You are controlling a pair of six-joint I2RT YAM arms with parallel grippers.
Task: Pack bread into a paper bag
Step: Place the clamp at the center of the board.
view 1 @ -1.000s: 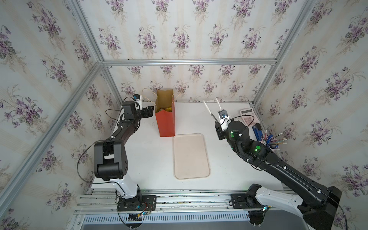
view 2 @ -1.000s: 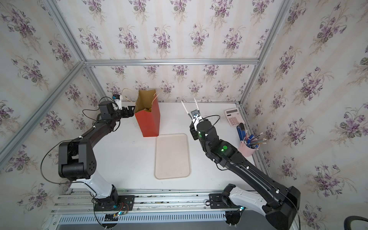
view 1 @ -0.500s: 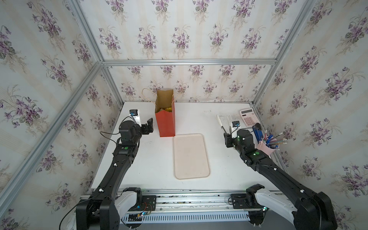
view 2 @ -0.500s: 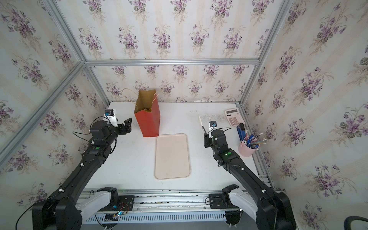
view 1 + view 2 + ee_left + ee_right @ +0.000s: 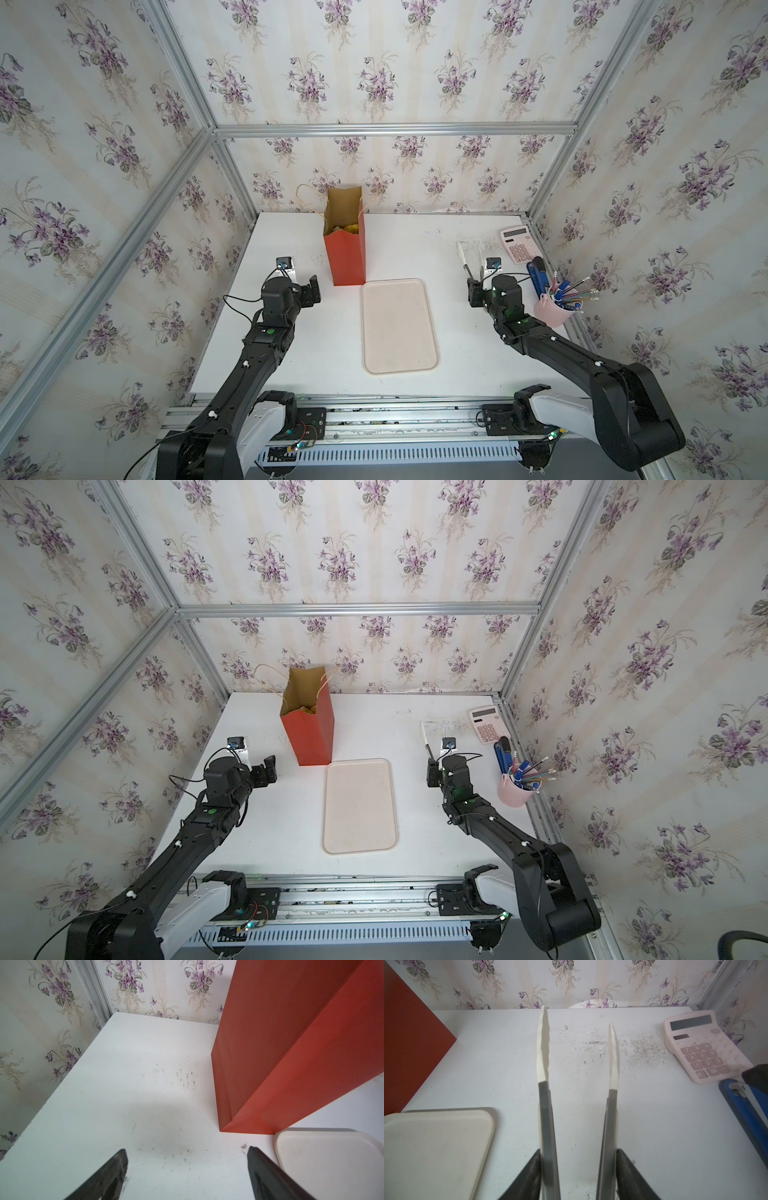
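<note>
Left wrist view looks past the left gripper (image 5: pixel 187 1151), whose jaws stand wide apart with only the white table (image 5: pixel 124 1095) showing between them. The red paper bag (image 5: pixel 270 1053) stands upright ahead of the jaws and to one side, near them but not touching. In both top views this gripper (image 5: pixel 314 286) is held well above the table just left of the bag's base (image 5: pixel 347 257).

The bag's mouth is open. Down inside, against the brown lining, a few yellow pieces of the bread (image 5: pixel 345 227) show in both top views (image 5: pixel 309 708). How many loaves are in there cannot be told. The bread is inside the bag, well apart from either pair of jaws.

A flat beige tray (image 5: pixel 399 328) lies in front of the bag. Its far left corner is just beside the bag's near corner, and whether they touch cannot be told.

Further right, the right gripper (image 5: pixel 578 1159) is clamped on a pair of tongs (image 5: pixel 544 1095), its black jaws pressing on the outside of the two grey arms. The white tips stand apart over the table and point toward the back wall. The bag (image 5: pixel 409 1043) is off to one side of them, well apart.

Beyond the tongs (image 5: pixel 462 257) to the right lies a pink calculator (image 5: pixel 519 245). Nearer the front is a blue stapler (image 5: pixel 538 276), then a pink cup (image 5: pixel 555 309) full of pens and pencils.
</note>
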